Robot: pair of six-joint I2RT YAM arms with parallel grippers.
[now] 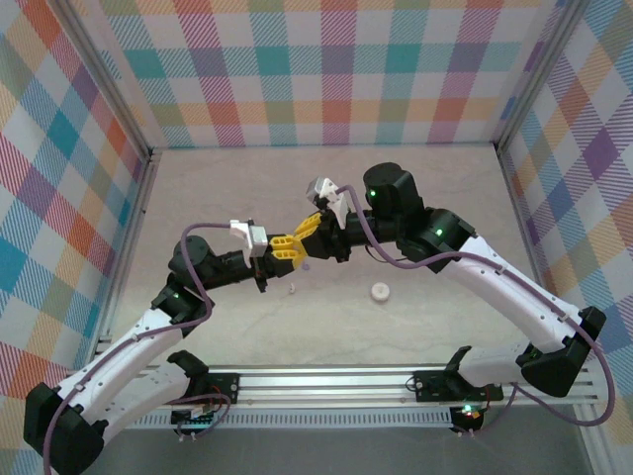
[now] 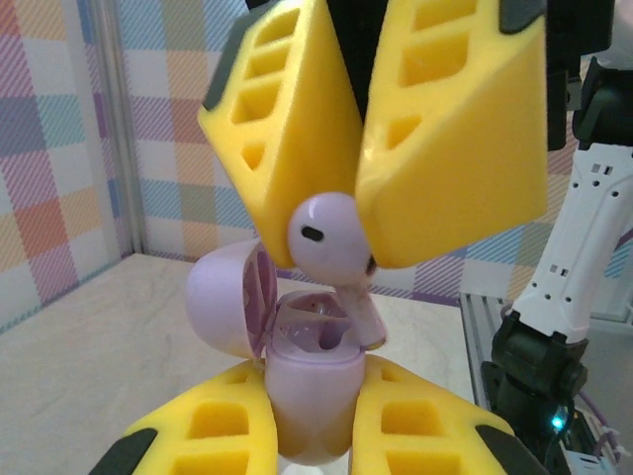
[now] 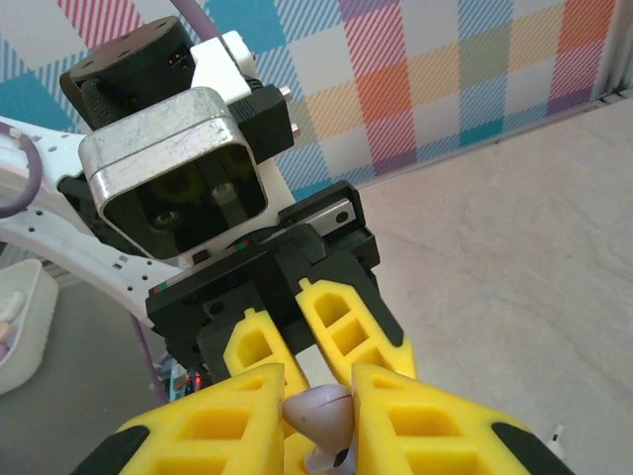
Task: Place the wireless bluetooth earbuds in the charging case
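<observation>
From above, the two arms meet over the middle of the surface (image 1: pixel 445 198), the left end effector (image 1: pixel 289 251) and the right end effector (image 1: pixel 307 233) tip to tip. A white earbud (image 1: pixel 294 289) lies just below them, and a round white disc (image 1: pixel 378 291) sits further right. In the left wrist view, the left end effector (image 2: pixel 312 396) is clamped on the pale purple charging case (image 2: pixel 309 386), held upright with its lid (image 2: pixel 223 307) swung open to the left. The right end effector (image 2: pixel 341 233) pinches a pale purple earbud (image 2: pixel 326 233) directly above, stem hanging down at the right rim of the case, outside its opening. In the right wrist view, the right end effector (image 3: pixel 321 401) grips that earbud (image 3: pixel 321 411) between its yellow fingers.
</observation>
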